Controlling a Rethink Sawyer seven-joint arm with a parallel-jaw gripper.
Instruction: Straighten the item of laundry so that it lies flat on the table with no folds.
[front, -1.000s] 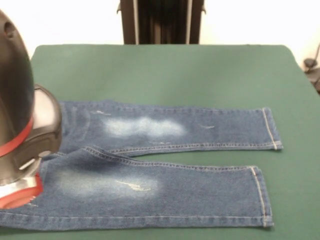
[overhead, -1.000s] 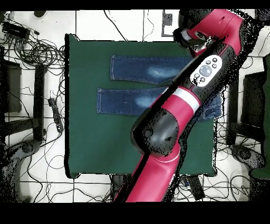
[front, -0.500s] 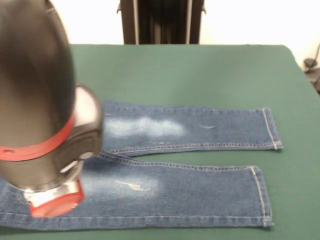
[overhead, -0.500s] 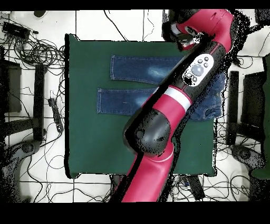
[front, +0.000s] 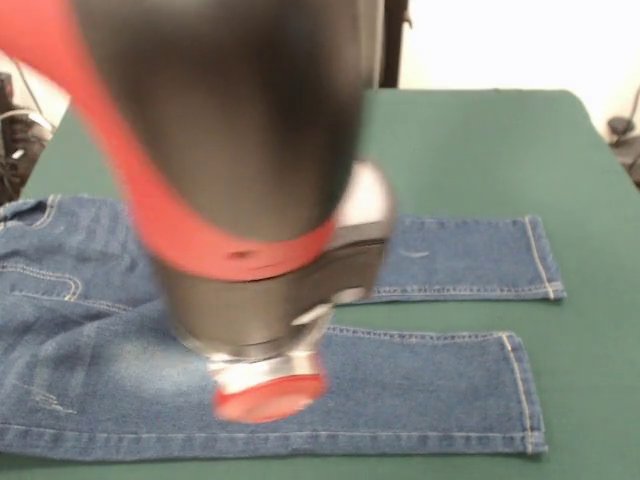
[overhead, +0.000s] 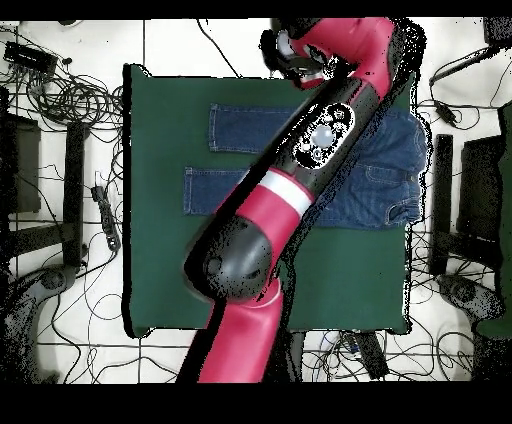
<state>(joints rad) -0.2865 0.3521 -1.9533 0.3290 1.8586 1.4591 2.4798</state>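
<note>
The item of laundry, a small pair of blue jeans, lies spread on the green table. Both legs run right to hemmed cuffs and the waist sits at the left edge. From overhead the jeans show the two legs side by side pointing left and the waist at the right. My red and black arm hangs blurred across the middle of the jeans and hides the thighs. The arm's wrist end is over the table's top edge, past the jeans. The gripper itself cannot be made out.
The table reaches well past the jeans on its left and bottom sides in the overhead view. Cables lie on the floor around it, and dark stands flank it.
The arm has swept sideways from the waist end toward the middle of the jeans, uncovering the waist and hiding the thighs. The jeans have not moved.
</note>
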